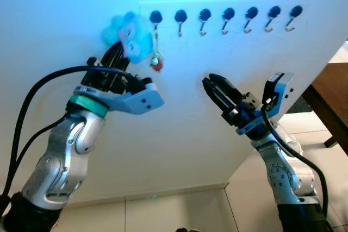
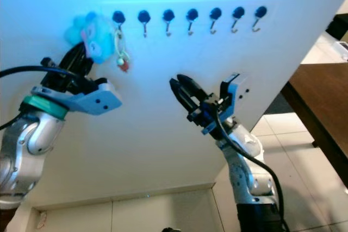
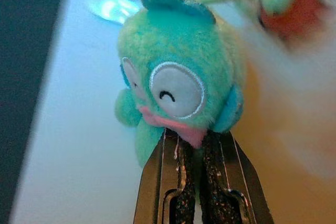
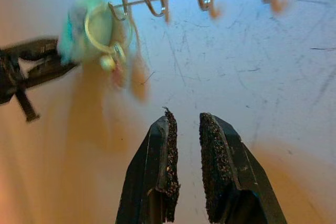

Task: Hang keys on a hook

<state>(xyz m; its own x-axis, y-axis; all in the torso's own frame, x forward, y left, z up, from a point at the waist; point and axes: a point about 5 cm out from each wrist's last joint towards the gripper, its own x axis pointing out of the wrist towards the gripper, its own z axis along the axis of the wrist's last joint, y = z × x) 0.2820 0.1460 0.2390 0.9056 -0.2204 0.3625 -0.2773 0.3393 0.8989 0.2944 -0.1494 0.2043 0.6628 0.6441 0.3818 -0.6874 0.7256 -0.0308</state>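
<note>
White wall point(image 1: 179, 134), hook row point(image 1: 225, 20) along top edge. Left gripper point(image 1: 117, 55) pinched shut on teal plush keychain point(image 1: 130, 35), ring at leftmost hook point(image 1: 155, 19). Right gripper point(image 1: 213, 89) idle mid-wall, fingers slightly parted, empty. Advice: confirm ring seated over hook tip, then release slowly.

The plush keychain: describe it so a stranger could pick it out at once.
On the white wall runs a row of seven dark-knobbed hooks. At the hook at its left end, the plush keychain is pinched by the left gripper. It is a fluffy teal creature with a big white eye and pink lips, trailing a small red charm; the other hooks are bare.
</note>
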